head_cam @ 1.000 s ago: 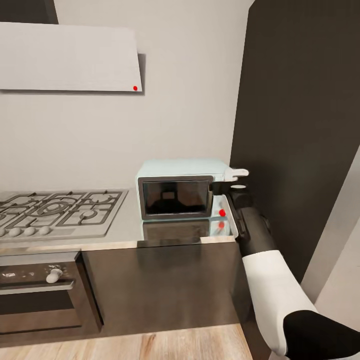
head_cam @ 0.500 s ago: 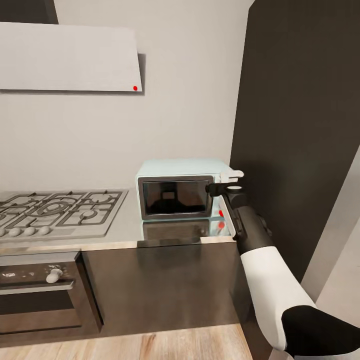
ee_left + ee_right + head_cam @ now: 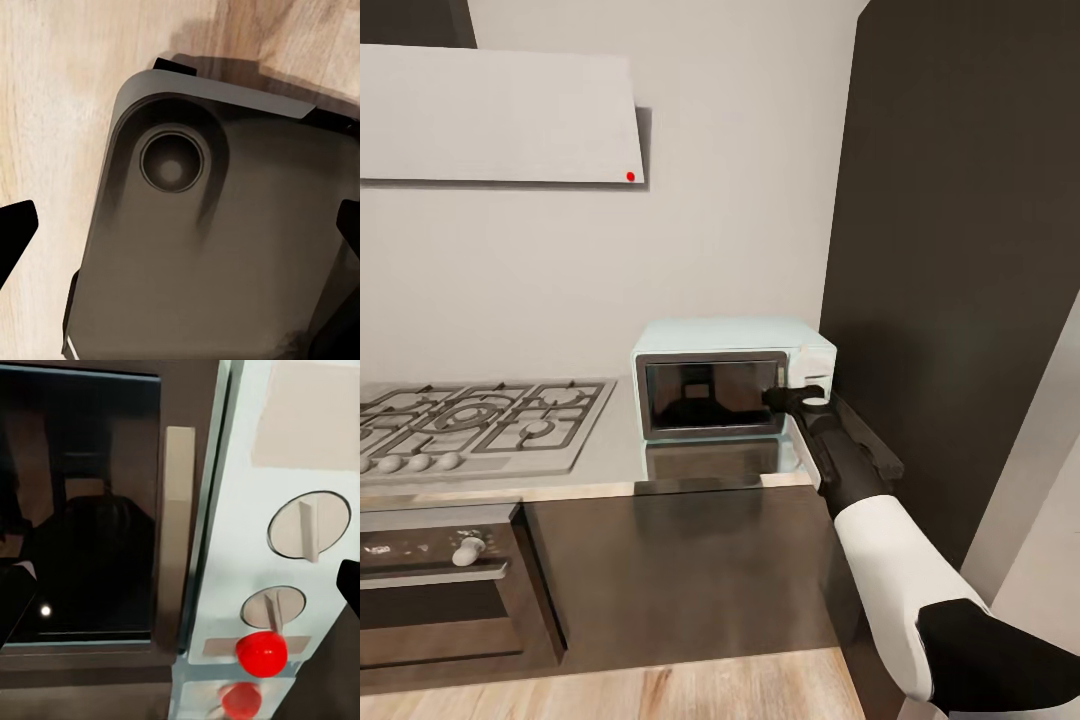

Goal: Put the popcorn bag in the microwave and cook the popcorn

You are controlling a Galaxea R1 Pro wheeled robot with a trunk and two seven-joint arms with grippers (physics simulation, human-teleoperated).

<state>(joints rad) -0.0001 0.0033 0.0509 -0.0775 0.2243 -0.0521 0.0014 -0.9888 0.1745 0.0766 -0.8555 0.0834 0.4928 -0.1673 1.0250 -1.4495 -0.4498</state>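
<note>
Microwave (image 3: 730, 378) sits on the grey table (image 3: 610, 455) at its right end, back to the wall, just beside a tall dark cabinet (image 3: 960, 250); door shut, dark glass w/ grey frame. Right jaws (image 3: 792, 398) are up at the microwave's front, at the seam btwn door and knob panel, black wrist and white forearm reaching in from lower right. The right jaws are spread wide, and they don't hold anything. Right wrist view: close on the door's pale vertical handle strip (image 3: 178, 532), two white knobs (image 3: 307, 526) on the panel, red round button (image 3: 261, 652) below them w/ its reflection on the glossy top; dark fingertips (image 3: 16, 600) at both frame edges, well apart. Left wrist view: dark grey robot base part (image 3: 217, 225) over wood floor (image 3: 60, 90), fingertips at the frame edges wide apart, nothing btwn them. Gas hob (image 3: 470, 420) left of the microwave, black oven (image 3: 440, 590) under it, white range hood (image 3: 500, 115) above.
</note>
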